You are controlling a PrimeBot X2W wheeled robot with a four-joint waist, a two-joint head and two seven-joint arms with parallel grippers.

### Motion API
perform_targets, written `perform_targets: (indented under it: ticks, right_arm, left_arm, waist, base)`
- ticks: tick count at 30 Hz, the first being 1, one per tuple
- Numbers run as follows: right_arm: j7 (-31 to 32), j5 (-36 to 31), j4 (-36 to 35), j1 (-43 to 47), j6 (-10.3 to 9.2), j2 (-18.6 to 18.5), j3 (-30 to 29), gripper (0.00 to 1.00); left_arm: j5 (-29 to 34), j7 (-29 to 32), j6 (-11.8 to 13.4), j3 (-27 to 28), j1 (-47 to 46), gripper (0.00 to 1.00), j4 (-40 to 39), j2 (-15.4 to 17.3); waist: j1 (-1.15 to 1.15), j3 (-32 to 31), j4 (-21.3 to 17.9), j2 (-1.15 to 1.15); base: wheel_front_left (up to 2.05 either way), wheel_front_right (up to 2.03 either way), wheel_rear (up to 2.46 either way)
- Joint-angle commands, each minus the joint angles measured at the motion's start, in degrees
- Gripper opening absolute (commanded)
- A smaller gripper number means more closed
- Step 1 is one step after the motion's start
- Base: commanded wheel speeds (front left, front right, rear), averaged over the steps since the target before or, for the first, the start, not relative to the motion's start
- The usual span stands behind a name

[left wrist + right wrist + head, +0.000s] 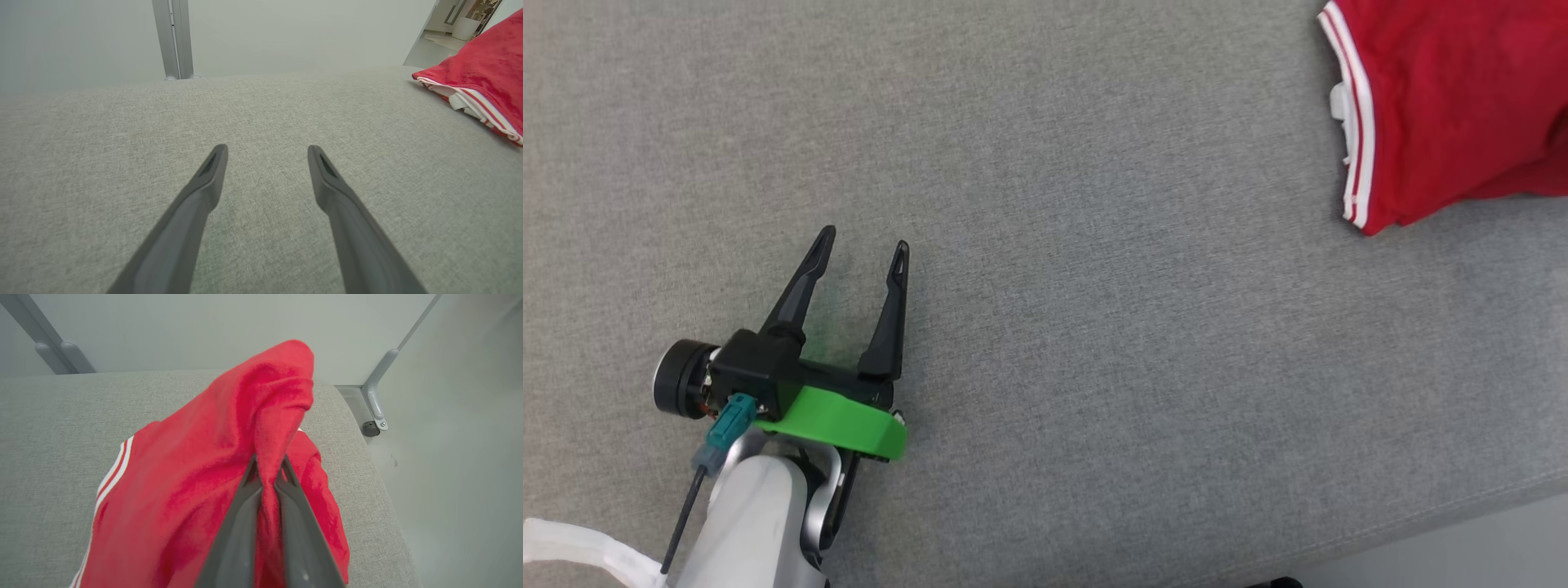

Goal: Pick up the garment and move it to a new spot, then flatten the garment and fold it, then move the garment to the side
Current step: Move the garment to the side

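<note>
My left gripper (865, 238) is over the grey fabric surface (1094, 327), released, its two fingers spread apart with nothing between them. Along those fingers in the left wrist view I see only bare fabric ahead.

My right gripper (269, 459) is clenched on a bunched fold of the red garment (184, 490). The cloth is pinched between the fingers and rises past their tips in a peak. From that pinch the rest of the garment drapes down onto the surface, close to the surface's rounded end. A white-striped hem (116, 465) runs along its left edge in the right wrist view.

In the head view the garment (1445, 106) sits at the upper right, well apart from my left gripper. Beyond the far edge of the surface stand grey posts (173, 38) and a pale wall (286, 32).
</note>
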Motion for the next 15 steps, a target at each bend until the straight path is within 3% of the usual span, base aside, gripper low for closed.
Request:
perform_targets:
  ticks: [1, 8, 9, 10, 15]
  right_arm:
    - [-0.81, 0.41, 1.36, -1.03, 0.01, -0.11, -0.16, 0.0]
    - [-4.03, -1.79, 12.0, -3.72, 0.01, 1.6, 2.15, 0.0]
    - [-4.74, -2.57, 13.55, -4.27, 0.01, 1.79, 2.45, 0.31]
    - [-5.45, -3.27, 15.57, -4.96, 0.01, 2.19, 2.71, 1.0]
    - [-9.47, -7.52, 24.67, -8.19, 0.01, 3.49, 2.99, 1.0]
  left_arm:
    - [0.14, 0.31, 0.01, -0.15, -1.1, 1.0, -0.27, 0.43]
    - [0.08, 0.55, 0.1, -0.9, -2.35, 1.0, -0.36, 0.44]
    - [0.0, 0.49, 0.17, -0.9, -2.46, 1.0, -0.36, 0.47]
    - [-0.13, 0.37, 0.27, -0.87, -2.52, 1.0, -0.29, 0.48]
    - [-0.83, -0.4, 0.59, -0.73, -2.18, 1.0, 0.56, 0.16]
  waist:
    - [-0.01, 1.62, 0.92, 0.0]
    - [-0.01, 2.93, 2.78, 0.0]
    - [-0.01, 2.96, 3.0, 0.0]
    - [-0.01, 2.9, 3.26, 0.0]
    - [-0.01, 1.36, 4.17, 0.0]
  base:
    - [0.0, 0.0, 0.0]
    - [0.0, 0.0, 0.0]
    - [0.0, 0.0, 0.0]
    - [0.0, 0.0, 0.0]
    - [0.0, 0.0, 0.0]
